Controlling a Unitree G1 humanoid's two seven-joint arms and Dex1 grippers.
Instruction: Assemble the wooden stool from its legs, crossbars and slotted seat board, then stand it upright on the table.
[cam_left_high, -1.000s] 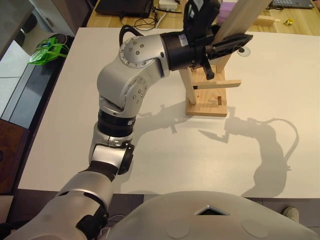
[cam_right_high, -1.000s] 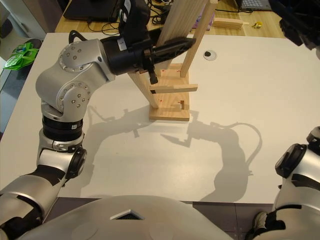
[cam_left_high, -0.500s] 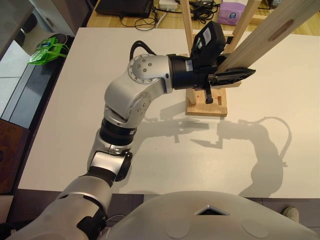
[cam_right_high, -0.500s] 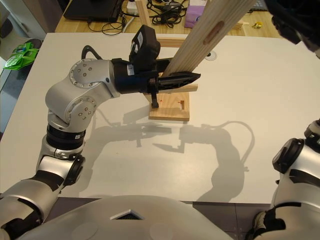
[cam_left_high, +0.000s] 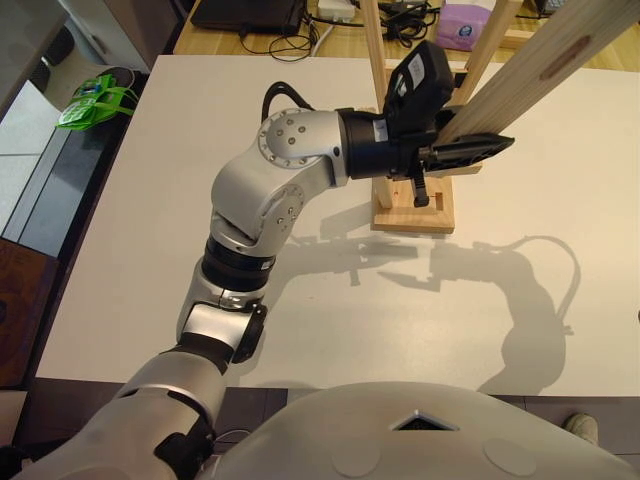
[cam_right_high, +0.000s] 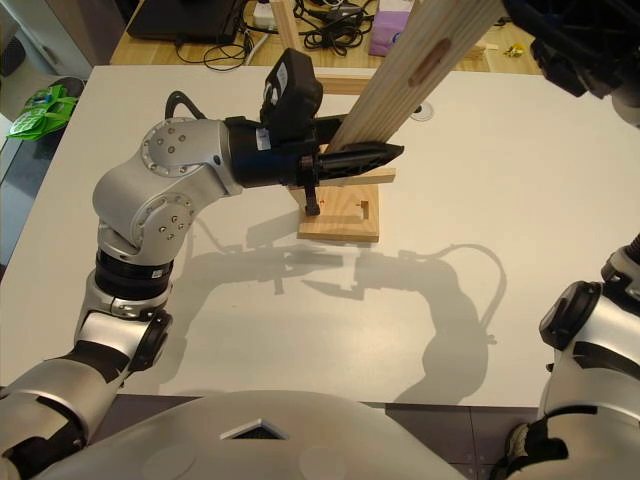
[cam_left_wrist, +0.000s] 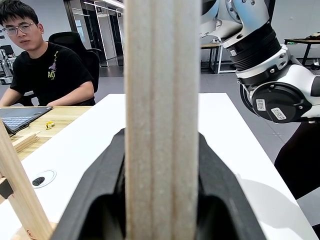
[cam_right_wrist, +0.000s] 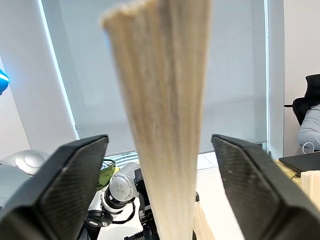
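Left hand (cam_left_high: 490, 148) clamped on pale grainy oval-slotted plank (cam_left_high: 560, 60), right hand (cam_right_wrist: 160, 142) spread open astride its upper end

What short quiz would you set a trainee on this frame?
1. True or false: the left gripper is shut on the board.
2. The right gripper has its jaws: A) shut on the board; B) open, one on either side of it; C) far away from it.
3. Which wooden piece lies flat on the table?
Key: 1 true; 2 B; 3 the base.
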